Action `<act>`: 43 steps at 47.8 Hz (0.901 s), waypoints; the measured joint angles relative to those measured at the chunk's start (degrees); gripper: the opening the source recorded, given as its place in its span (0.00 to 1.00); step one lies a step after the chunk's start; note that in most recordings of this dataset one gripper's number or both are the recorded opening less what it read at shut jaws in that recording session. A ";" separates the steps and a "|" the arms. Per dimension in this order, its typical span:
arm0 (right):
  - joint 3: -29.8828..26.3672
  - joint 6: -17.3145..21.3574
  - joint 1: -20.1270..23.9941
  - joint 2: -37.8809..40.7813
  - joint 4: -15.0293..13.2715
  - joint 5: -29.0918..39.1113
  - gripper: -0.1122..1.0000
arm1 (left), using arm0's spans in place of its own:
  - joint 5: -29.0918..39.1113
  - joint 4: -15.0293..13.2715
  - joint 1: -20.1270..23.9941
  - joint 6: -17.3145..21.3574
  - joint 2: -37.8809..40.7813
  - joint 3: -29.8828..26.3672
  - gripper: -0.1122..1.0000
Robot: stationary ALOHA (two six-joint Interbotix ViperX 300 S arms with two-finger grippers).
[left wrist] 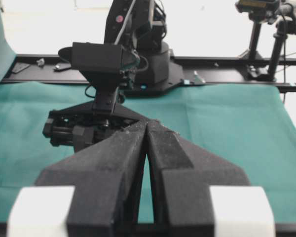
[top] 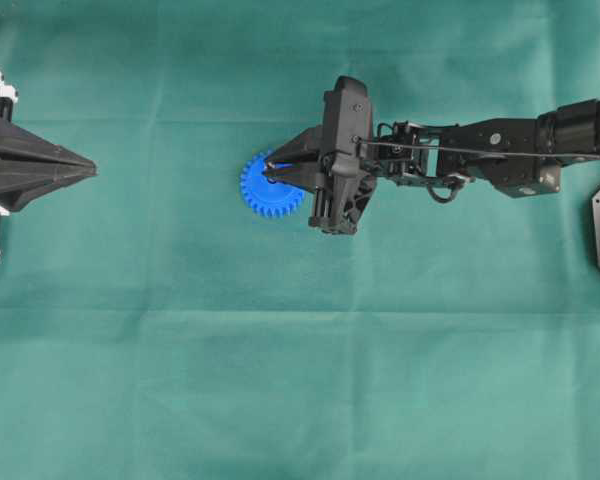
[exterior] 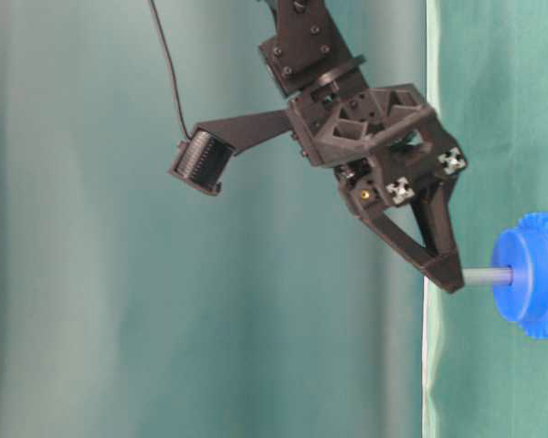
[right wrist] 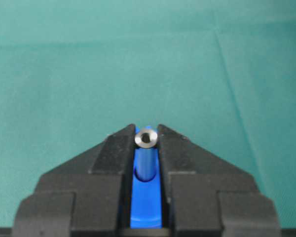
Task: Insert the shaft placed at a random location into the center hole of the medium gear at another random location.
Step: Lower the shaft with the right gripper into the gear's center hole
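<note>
Silver shaft (exterior: pixel 486 277) pinched tight at its top end in the right end effector (exterior: pixel 447 271), standing in the center hole of the blue medium gear (exterior: pixel 532 276). Pushing-in step. Next: press straight, then let go. Left end effector (left wrist: pixel 147 148) shut, holding nothing.

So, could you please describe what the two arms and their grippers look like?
Both are matte black. The right arm shows bolted links and thin black cables; the right gripper has wedge-shaped jaws, a latticed frame and white cross-marked fittings. The left gripper has the same tapering jaws, with white blocks at their base.
</note>
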 measured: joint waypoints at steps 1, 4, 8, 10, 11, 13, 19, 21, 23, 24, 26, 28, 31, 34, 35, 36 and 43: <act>0.00 -0.09 0.00 0.09 0.00 -0.09 0.22 | 0.00 0.00 0.00 0.00 0.00 0.00 0.10; 0.00 -0.09 0.00 0.18 0.00 -0.09 0.22 | 0.00 -0.09 0.00 0.00 0.00 0.00 0.10; 0.00 -0.09 0.00 0.26 0.00 -0.09 0.22 | 0.00 0.00 0.00 0.00 0.00 0.00 0.10; 0.00 -0.09 0.00 0.26 0.00 -0.09 0.22 | 0.00 0.00 0.00 0.00 -0.09 0.00 0.10; 0.00 -0.09 0.00 0.26 0.00 -0.09 0.22 | 0.00 0.00 0.00 0.00 0.00 0.00 0.10; -0.09 -0.09 0.00 0.44 0.00 -0.09 0.22 | 0.00 0.00 0.00 0.00 0.00 0.00 0.10; -0.09 0.00 0.00 1.41 0.09 -0.09 0.22 | 0.00 0.00 -0.09 0.00 0.00 0.00 0.10; -0.09 0.00 0.00 1.76 0.18 -0.09 0.22 | 0.00 0.00 0.00 0.00 0.00 0.00 0.10; -0.18 -0.09 0.00 2.20 0.44 -0.18 0.22 | 0.00 0.00 0.00 0.00 0.00 0.00 0.10; -0.18 0.00 0.00 2.37 0.53 -0.18 0.22 | 0.00 0.00 0.00 0.00 -0.09 0.00 0.10; -0.18 0.00 0.09 2.72 0.70 -0.26 0.22 | 0.00 0.00 -0.09 0.00 -0.09 0.00 0.10; -0.18 -0.09 0.00 2.81 0.79 -0.26 0.22 | 0.00 0.00 0.00 0.00 0.00 0.00 0.10; -0.18 0.00 0.09 2.90 0.88 -0.26 0.22 | 0.00 0.00 0.00 0.00 -0.09 0.00 0.10; -0.18 0.00 0.00 2.90 0.88 -0.26 0.22 | 0.00 0.00 0.00 0.00 0.00 0.00 0.10; -0.18 0.00 0.09 2.99 0.88 -0.18 0.22 | 0.00 0.00 0.00 0.00 -0.09 0.00 0.10; -0.18 0.00 0.09 2.90 0.88 -0.26 0.22 | 0.00 0.00 0.00 0.00 0.00 0.00 0.10; -0.09 0.00 0.09 2.99 0.97 -0.26 0.22 | 0.00 0.00 0.00 0.00 0.00 0.00 0.10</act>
